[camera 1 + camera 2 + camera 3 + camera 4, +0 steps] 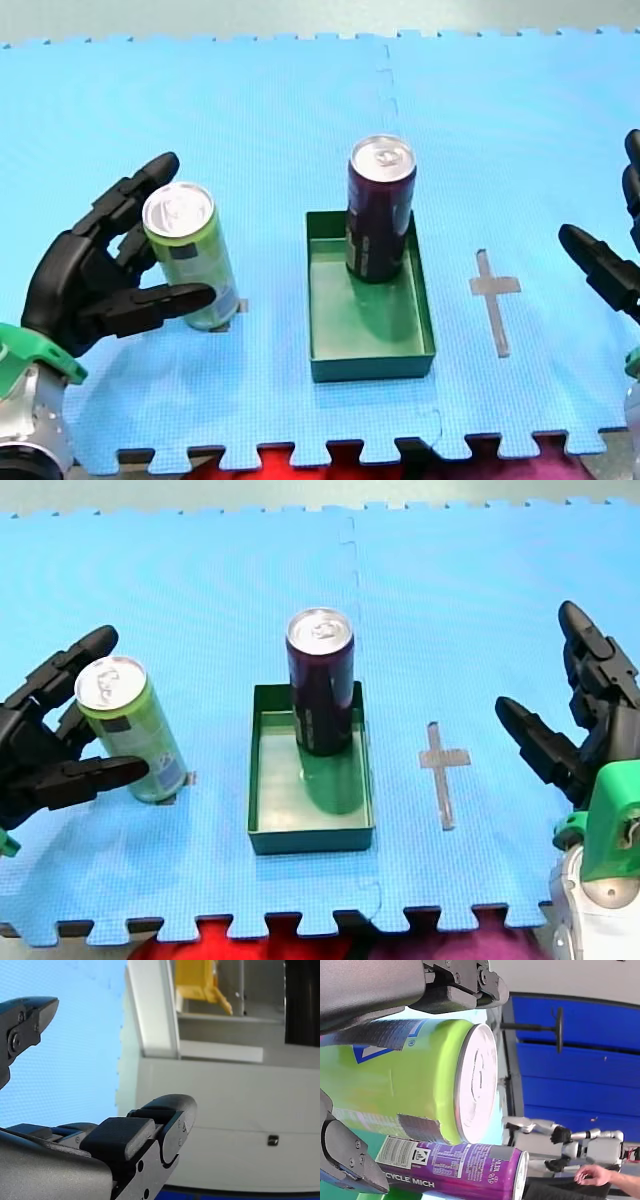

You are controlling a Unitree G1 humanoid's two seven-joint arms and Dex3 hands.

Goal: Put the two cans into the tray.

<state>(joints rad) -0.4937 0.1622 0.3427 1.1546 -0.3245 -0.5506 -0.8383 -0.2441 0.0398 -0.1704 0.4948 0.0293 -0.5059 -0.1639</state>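
Work is half done: the purple can (pixel 380 210) stands upright in the tray (pixel 372 366). The left hand (pixel 100 275) is open round the green can (pixel 195 255) on the mat (pixel 250 120) beside it; the right hand (pixel 580 730) hangs empty, far right.

Past the fingertips (pixel 190 297) of the left hand (pixel 95 275), spread open round the green can (pixel 192 262), bare mat (pixel 272 300) reached the tray (pixel 372 366), its near half free, the purple can (pixel 380 215) blocking its far half.

A blue foam mat (pixel 250 120) of interlocking tiles covered the work surface, with a grey tape cross (pixel 494 300) stuck on its right part. Past the mat's edge stood a white wall (pixel 225 1095) and a yellow object (pixel 200 982) (its kind unclear). Elsewhere, blue wall panels (pixel 570 1060) closed off the room.
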